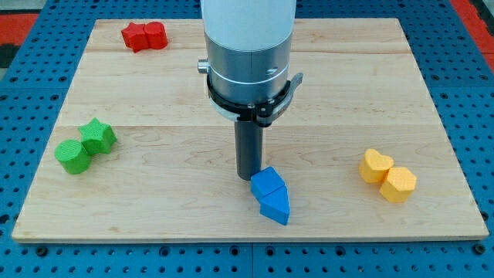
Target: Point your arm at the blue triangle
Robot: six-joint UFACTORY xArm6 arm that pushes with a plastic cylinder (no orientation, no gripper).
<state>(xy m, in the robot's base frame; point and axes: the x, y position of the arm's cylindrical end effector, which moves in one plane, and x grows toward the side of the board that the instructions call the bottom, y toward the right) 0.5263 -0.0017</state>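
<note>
The blue triangle (276,205) lies near the view's bottom centre of the wooden board (154,193), touching a blue cube-like block (267,183) just above it to the left. My tip (248,177) is at the end of the dark rod, right against the upper left side of the blue cube-like block, a short way above and left of the blue triangle. The arm's white and silver body (248,54) rises above the rod.
Two red blocks (144,35) sit at the view's top left. A green star (99,136) and a green round block (73,155) lie at the left. A yellow heart (375,164) and a yellow hexagon (399,184) lie at the right.
</note>
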